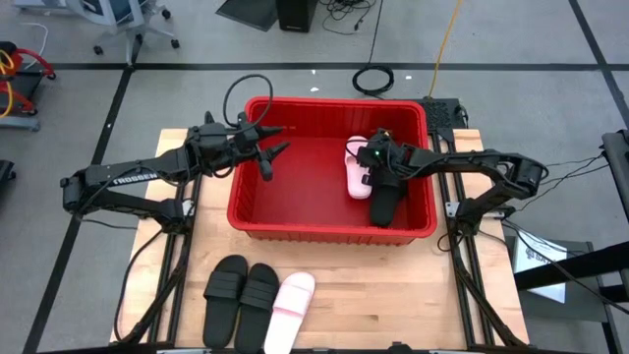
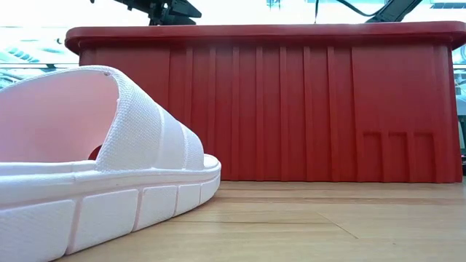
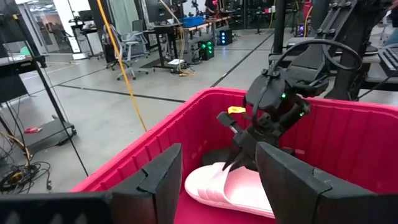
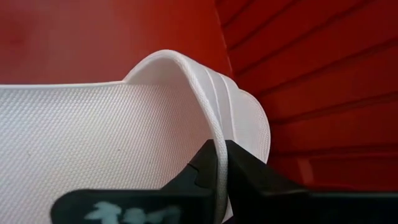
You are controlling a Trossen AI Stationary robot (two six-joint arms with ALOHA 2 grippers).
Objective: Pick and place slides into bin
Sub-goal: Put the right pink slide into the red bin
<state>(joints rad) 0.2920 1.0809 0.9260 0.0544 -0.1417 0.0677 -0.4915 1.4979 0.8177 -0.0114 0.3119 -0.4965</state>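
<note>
The red bin (image 1: pixel 251 211) stands at the table's far middle. Inside it, at the far right, lies a light pink slide (image 1: pixel 356 169) with my right gripper (image 1: pixel 368 163) shut on it. A black slide (image 1: pixel 385 202) lies beside it along the bin's right wall. My left gripper (image 1: pixel 270 147) hovers open over the bin's left part, holding nothing. Its wrist view looks past its open fingers at the pink slide (image 3: pixel 230 186). Two black slides (image 1: pixel 241 290) and a pink slide (image 1: pixel 290 310) rest on their soles near the table's front edge. My right gripper pinches the edge of the pink slide's wide strap (image 4: pixel 211 134) between its two fingers (image 4: pixel 202 174). The fingers slant down into the bin from the right. The slide sits low in the bin, about level; whether its sole rests on the floor I cannot tell.
The bin's left half is bare red floor (image 1: pixel 285 187). The low view shows the front pink slide (image 2: pixel 109 175) close up, with the bin's ribbed near wall (image 2: pixel 291 109) behind it. Bare wood (image 1: pixel 393 295) lies at the front right.
</note>
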